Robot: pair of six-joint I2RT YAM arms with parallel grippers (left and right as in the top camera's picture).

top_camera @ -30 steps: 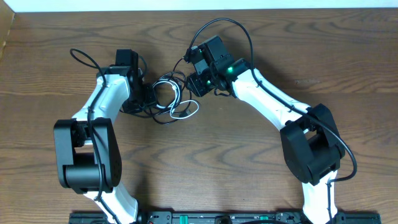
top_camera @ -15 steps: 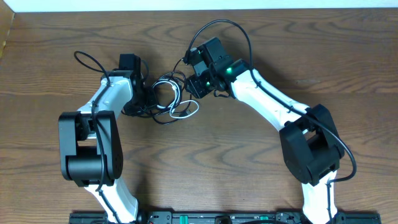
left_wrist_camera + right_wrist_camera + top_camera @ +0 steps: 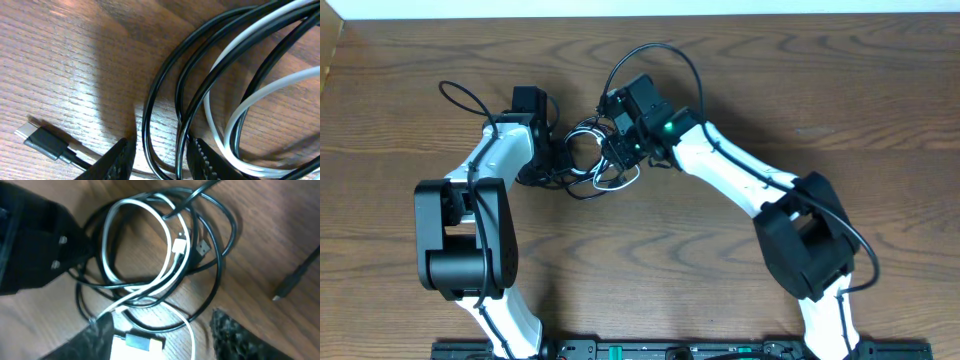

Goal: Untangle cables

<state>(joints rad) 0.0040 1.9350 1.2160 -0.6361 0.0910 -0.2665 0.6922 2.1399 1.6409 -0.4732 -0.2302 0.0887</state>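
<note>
left pincer (image 3: 159,156) straddling black cable (image 3: 146,125) beside white cable (image 3: 104,237), grip unclear | right pincer (image 3: 162,330) released above white cable

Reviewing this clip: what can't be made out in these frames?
Left wrist view: only the tips of the left tool show at the bottom edge; whether they press the black cable between them is unclear.
Right wrist view: the dark, blurred left arm hides the strands left of the white cable loop.
Overhead: cable crossings too small to trace; the left tool is hidden under its arm.
</note>
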